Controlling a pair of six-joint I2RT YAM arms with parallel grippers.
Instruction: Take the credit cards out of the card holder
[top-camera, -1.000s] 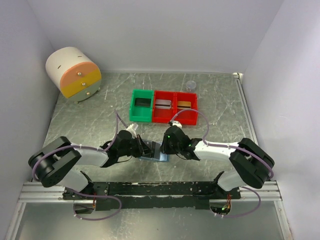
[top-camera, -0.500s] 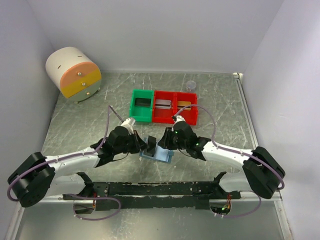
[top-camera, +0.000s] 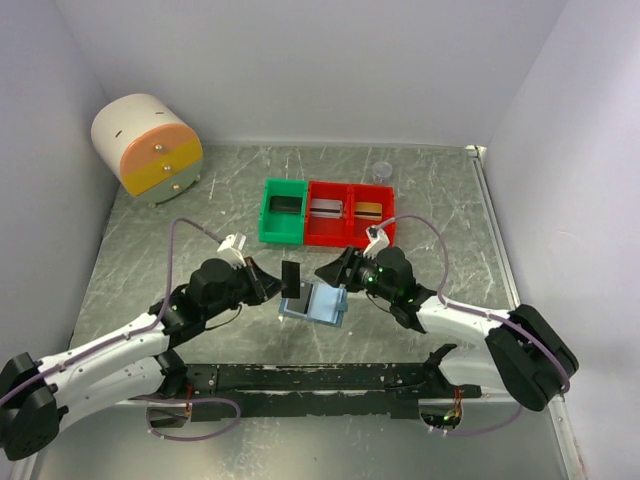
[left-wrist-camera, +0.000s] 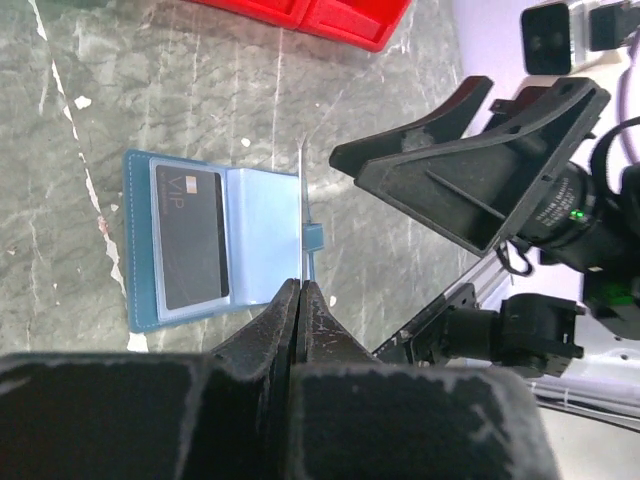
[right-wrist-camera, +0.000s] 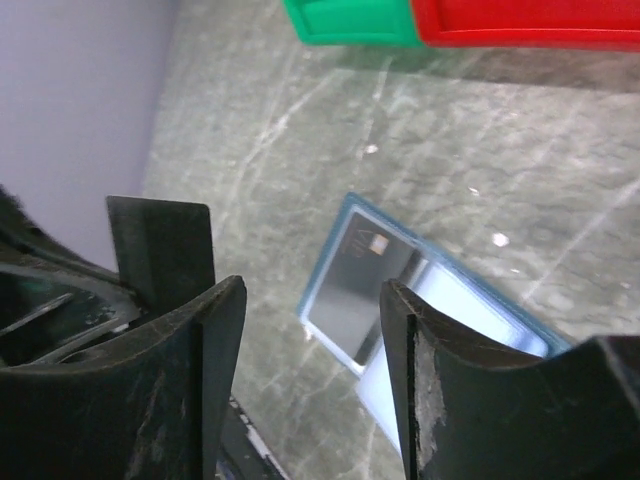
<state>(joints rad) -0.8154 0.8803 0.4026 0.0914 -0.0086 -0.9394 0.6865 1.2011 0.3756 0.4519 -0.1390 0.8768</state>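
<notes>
Scratched, faintly shiny counter (top-camera: 450, 220); matt card holder (top-camera: 322, 306) beneath the jaws; smooth dark card (top-camera: 291, 277) pinched by the left jaws; glossy plastic bins (top-camera: 327, 237) beyond.

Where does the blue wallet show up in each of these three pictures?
Top view: the wallet lies open near the centre.
Left wrist view: wallet left of centre.
Right wrist view: wallet right of centre, low.
Shared landmark: the red bins beyond it.

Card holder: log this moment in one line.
left gripper: shut on dark card, clear of holder | right gripper: open, near card holder | holder: lying open, VIP card inside
</notes>
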